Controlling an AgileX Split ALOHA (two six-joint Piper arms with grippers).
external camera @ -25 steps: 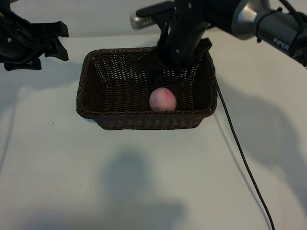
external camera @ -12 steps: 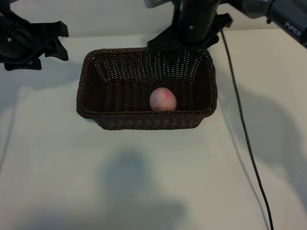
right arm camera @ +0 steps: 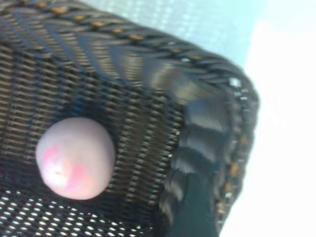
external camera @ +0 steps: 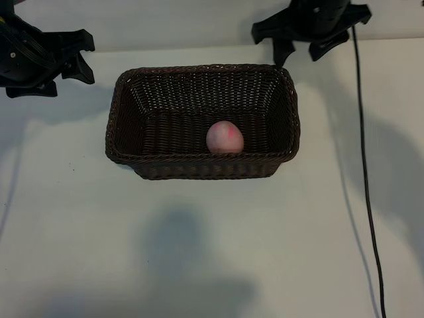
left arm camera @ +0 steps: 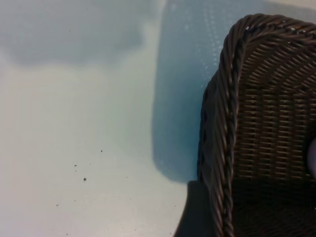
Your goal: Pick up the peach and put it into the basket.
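The small round pink peach point(external camera: 224, 137) sits inside the big dark-brown woven basket point(external camera: 126, 142), mid-frame. Both sets of jaws, the right gripper point(external camera: 301, 53) upper right and the left gripper point(external camera: 79, 56) upper left, are open and empty. The job looks done.

The right gripper point(external camera: 301, 55) sits at the top right of the exterior frame, jaws spread wide with nothing between them, pointing steeply down. The left gripper point(external camera: 83, 56) hangs at the upper left edge, angled downward, jaws apart as well and empty.
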